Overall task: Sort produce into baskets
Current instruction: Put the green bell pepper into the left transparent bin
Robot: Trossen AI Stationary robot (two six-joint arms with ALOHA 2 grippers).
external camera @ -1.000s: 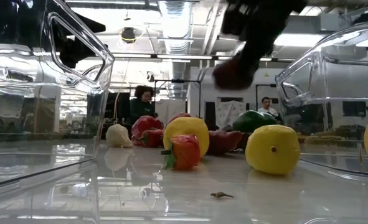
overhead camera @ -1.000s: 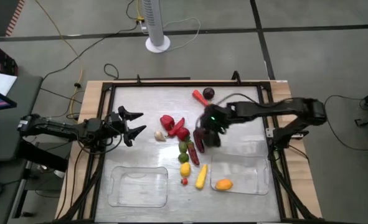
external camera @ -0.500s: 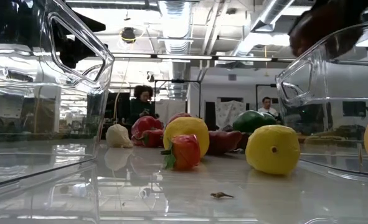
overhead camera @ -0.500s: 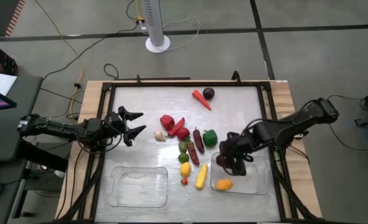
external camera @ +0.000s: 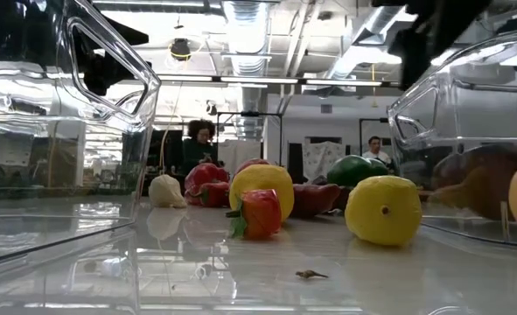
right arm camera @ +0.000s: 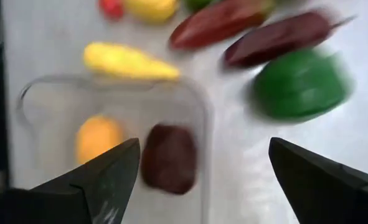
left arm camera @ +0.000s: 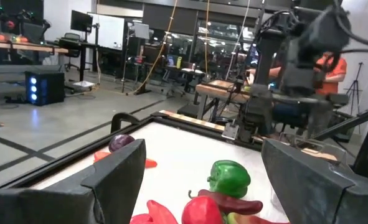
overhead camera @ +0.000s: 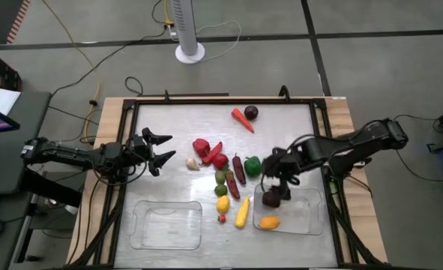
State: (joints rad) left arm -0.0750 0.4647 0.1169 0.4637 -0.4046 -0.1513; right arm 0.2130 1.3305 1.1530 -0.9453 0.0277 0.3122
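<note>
**Plum lying in the right-hand basket, both end effectors open**

Produce sits in a loose cluster at the middle of the table (overhead camera: 169, 124); a dark plum (overhead camera: 272, 198) lies inside the right basket (overhead camera: 311, 222), near its inner wall, with an orange-yellow fruit (overhead camera: 269, 222) just beside it in the same basket; the right end effector (overhead camera: 279, 169) hovers over that basket's far edge, fingers spread and holding nothing, as the right wrist view shows with the plum (right arm camera: 169, 158) and the orange-yellow fruit (right arm camera: 98, 138) below it; the left basket (overhead camera: 166, 224) holds nothing.

The green pepper (overhead camera: 252, 166) stands just outside the right basket, touching or almost touching a dark purple chilli (overhead camera: 239, 169); a red chilli (overhead camera: 232, 186) lies alongside; yellow corn (overhead camera: 241, 214) rests between the 2 baskets, close to the right one; a lemon (overhead camera: 222, 204) and a small red piece (overhead camera: 222, 218) lie near it; red peppers (overhead camera: 210, 154) and garlic (overhead camera: 193, 164) sit toward the left side of the cluster; a carrot (overhead camera: 241, 118) and a second plum (overhead camera: 251, 112) lie well apart at the far side of the table.

The left end effector (overhead camera: 160, 148) waits at the table's left edge, fingers apart and empty.
</note>
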